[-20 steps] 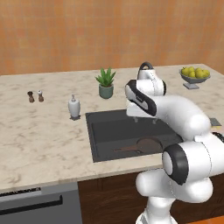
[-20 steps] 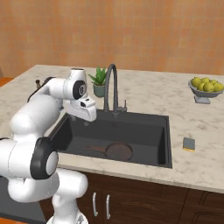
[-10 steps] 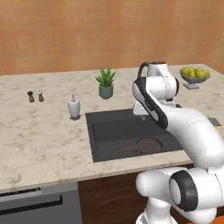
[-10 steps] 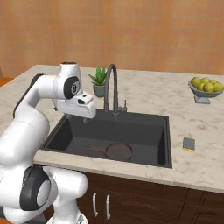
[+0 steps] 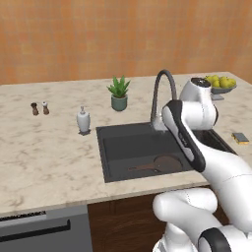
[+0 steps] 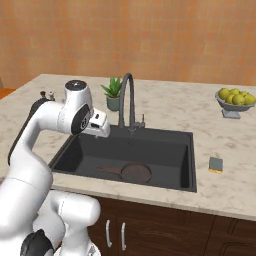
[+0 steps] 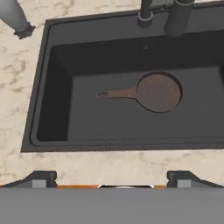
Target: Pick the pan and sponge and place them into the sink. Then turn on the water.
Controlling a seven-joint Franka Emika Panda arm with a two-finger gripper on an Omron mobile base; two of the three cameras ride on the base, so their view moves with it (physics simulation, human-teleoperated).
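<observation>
The small round dark frying pan (image 7: 157,92) already lies flat in the large dark grey sink basin (image 6: 175,142), handle toward its left wall. The yellow sponge with its grey scouring face (image 6: 216,164) is on the counter just right of the sink, and no water runs. My gripper (image 7: 111,177) hangs spread and empty above the sink's front rim, having lifted and swung rightward since a second ago.
</observation>
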